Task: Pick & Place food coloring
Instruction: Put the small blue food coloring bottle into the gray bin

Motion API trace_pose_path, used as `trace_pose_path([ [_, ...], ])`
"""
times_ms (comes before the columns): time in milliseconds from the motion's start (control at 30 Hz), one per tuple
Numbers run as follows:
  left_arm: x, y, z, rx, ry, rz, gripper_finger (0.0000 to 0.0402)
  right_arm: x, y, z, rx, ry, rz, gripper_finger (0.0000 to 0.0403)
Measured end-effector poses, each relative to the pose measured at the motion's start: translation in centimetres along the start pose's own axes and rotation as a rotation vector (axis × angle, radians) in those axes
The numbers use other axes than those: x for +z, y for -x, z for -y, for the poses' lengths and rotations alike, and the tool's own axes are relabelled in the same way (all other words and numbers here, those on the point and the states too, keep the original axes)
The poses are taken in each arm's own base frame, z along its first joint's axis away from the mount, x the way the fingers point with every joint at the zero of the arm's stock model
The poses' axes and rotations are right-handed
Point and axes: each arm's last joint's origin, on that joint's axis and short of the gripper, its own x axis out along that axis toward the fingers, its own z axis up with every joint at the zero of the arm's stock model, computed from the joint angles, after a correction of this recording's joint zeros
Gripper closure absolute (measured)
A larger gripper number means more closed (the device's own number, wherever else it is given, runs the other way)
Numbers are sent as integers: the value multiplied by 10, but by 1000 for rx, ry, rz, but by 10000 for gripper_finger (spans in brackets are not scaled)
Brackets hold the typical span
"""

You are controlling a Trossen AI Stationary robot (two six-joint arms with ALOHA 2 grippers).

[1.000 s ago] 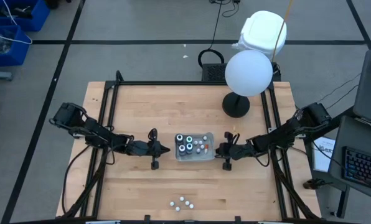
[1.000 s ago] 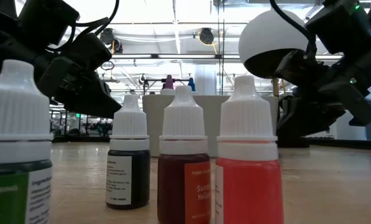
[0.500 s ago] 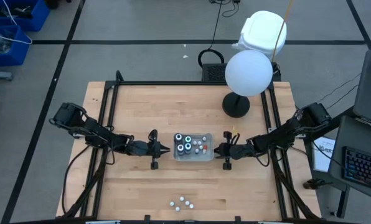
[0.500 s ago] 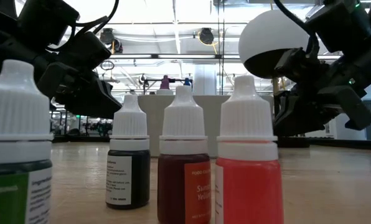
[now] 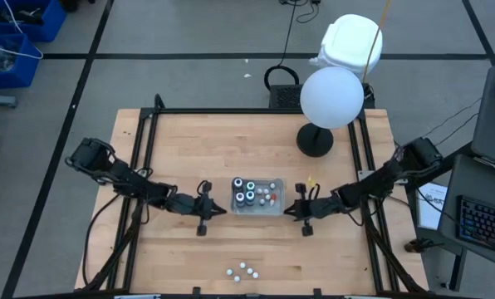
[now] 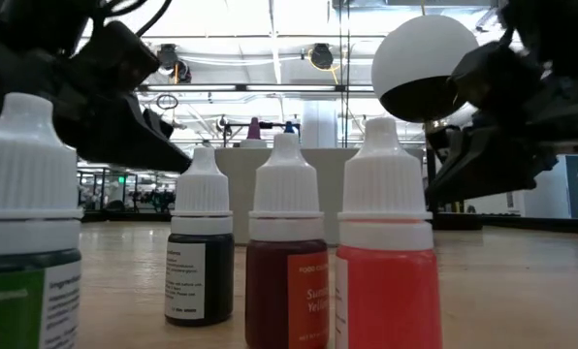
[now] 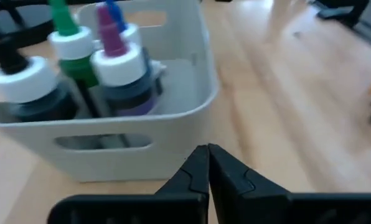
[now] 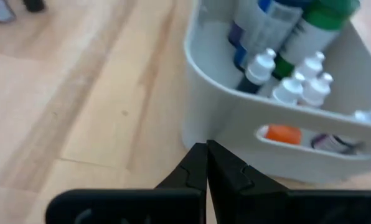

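Five small food coloring bottles (image 5: 241, 270) with white dropper caps stand upright near the table's front edge. Four of them fill the low view: green (image 6: 27, 252), dark (image 6: 200, 257), dark red (image 6: 287, 276) and red (image 6: 386, 281). At the table's middle a pale tray (image 5: 279, 208) holds larger dark bottles (image 7: 117, 74) and several small white-capped droppers (image 8: 291, 87). My left gripper (image 5: 222, 208) (image 7: 207, 148) is shut just left of the tray's near left corner. My right gripper (image 5: 290, 209) (image 8: 205, 145) is shut just right of its near right corner. Neither holds anything.
A white globe lamp (image 5: 331, 97) on a black round base (image 5: 315, 139) stands at the far right. Black frame rails (image 5: 144, 166) run along both sides of the table. Bare wood (image 5: 247, 241) lies between the tray and the front bottles.
Both grippers, still shut, have swung a little toward the table's near edge, from beside the tray's side walls to beside its near corners. The tray has shifted slightly left; the front bottles have stayed put.
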Motion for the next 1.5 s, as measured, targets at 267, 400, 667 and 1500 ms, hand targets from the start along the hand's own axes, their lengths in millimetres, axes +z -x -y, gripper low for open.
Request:
trace_pose_path([
  [267, 30, -10, 27, -77, -32, 27, 387, 14, 15, -11, 53, 47, 96, 403],
  [400, 51, -16, 44, -102, -77, -26, 395, 29, 31, -12, 96, 83, 186, 403],
  [667, 82, -18, 67, -115, -39, -84, 395, 37, 74, 1, 222, 139, 474, 403],
  [1500, 140, -38, 122, -219, 27, -535, 394, -7, 99, 34, 199, -93, 611, 403],
])
